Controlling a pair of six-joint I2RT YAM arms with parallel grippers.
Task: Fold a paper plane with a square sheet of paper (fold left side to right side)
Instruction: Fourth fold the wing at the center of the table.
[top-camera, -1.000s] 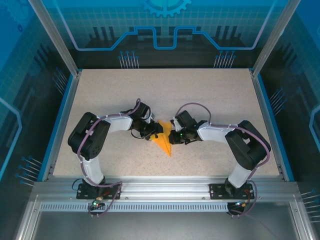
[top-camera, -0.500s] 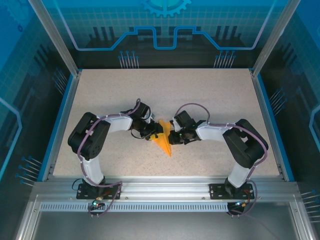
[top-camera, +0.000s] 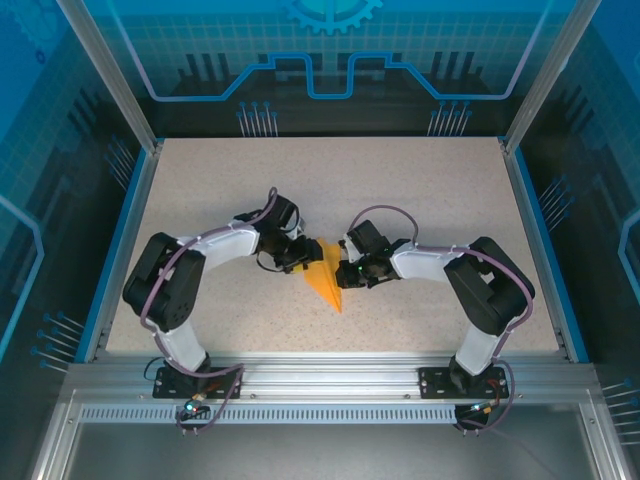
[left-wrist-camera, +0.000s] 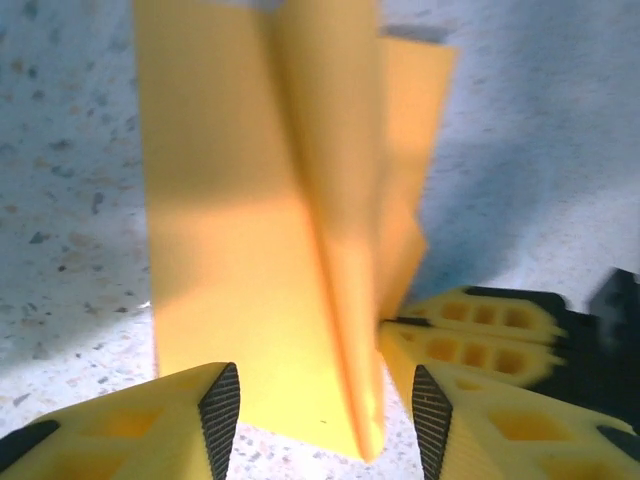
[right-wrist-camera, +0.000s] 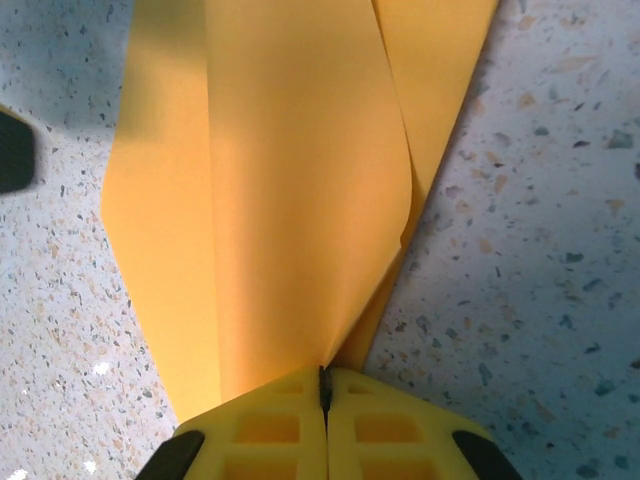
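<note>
One paper plane (top-camera: 326, 282), right pincer (right-wrist-camera: 324, 380) pinching.

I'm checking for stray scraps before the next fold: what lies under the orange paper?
Speckled tabletop shows around the orange paper, so it likely rests on that. The surface directly beneath is covered by the paper's layers; the right gripper is shut on its edge.

You are seeing the paper plane (top-camera: 325, 283) lying mid-frame on the surface (top-camera: 420, 190), left fingers (top-camera: 300, 263) sitting left of it, right fingers (top-camera: 345, 275) right.
</note>
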